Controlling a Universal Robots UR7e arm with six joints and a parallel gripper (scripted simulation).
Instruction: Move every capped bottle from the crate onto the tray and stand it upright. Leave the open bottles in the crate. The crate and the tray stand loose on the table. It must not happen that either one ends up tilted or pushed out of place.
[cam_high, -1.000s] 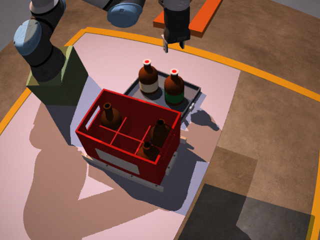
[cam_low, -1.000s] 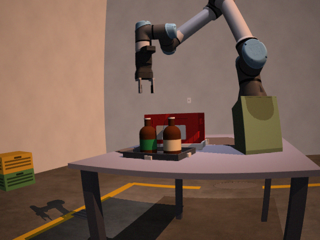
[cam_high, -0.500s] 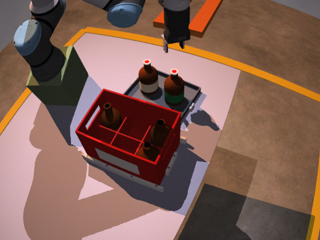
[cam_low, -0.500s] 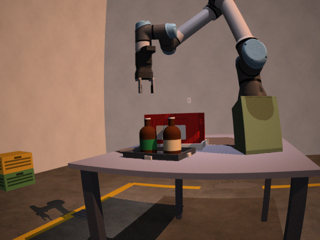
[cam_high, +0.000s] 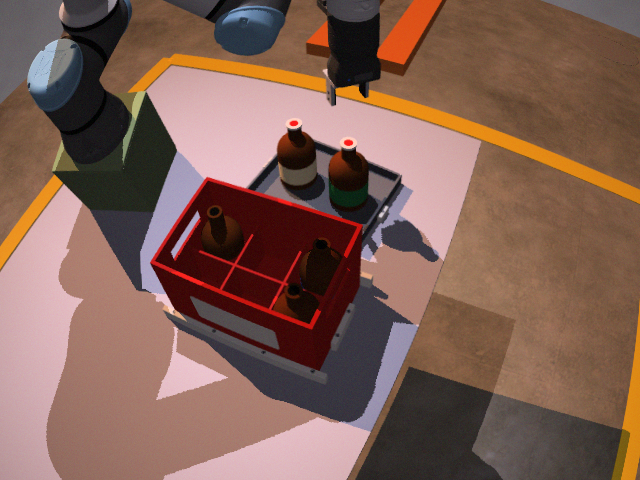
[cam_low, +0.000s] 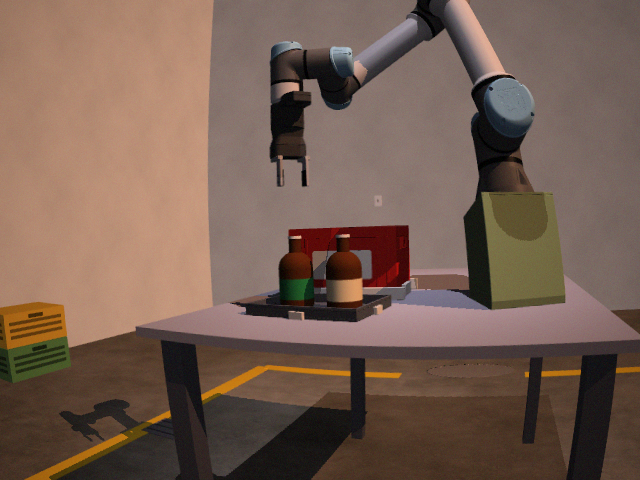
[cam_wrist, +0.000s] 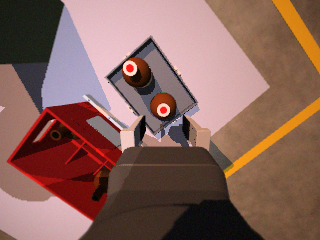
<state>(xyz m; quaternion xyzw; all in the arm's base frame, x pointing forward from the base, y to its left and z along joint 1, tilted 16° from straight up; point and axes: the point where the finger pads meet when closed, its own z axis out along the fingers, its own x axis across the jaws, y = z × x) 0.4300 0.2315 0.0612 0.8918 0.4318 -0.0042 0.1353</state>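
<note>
Two capped brown bottles stand upright on the dark grey tray (cam_high: 327, 183): one with a cream label (cam_high: 296, 153) and one with a green label (cam_high: 348, 174). They also show in the exterior view, the green-labelled bottle (cam_low: 296, 272) and the cream-labelled bottle (cam_low: 343, 272), and from above in the wrist view (cam_wrist: 136, 70) (cam_wrist: 163, 107). The red crate (cam_high: 258, 268) holds three open bottles (cam_high: 221, 233) (cam_high: 319, 263) (cam_high: 295, 303). My gripper (cam_low: 292, 171) is open and empty, high above the tray; it also shows in the top view (cam_high: 348, 93) and the wrist view (cam_wrist: 163, 131).
The green robot pedestal (cam_high: 116, 155) stands left of the crate. An orange board (cam_high: 377, 31) lies on the floor behind the table. Yellow and green crates (cam_low: 32, 334) are stacked on the floor at the far left.
</note>
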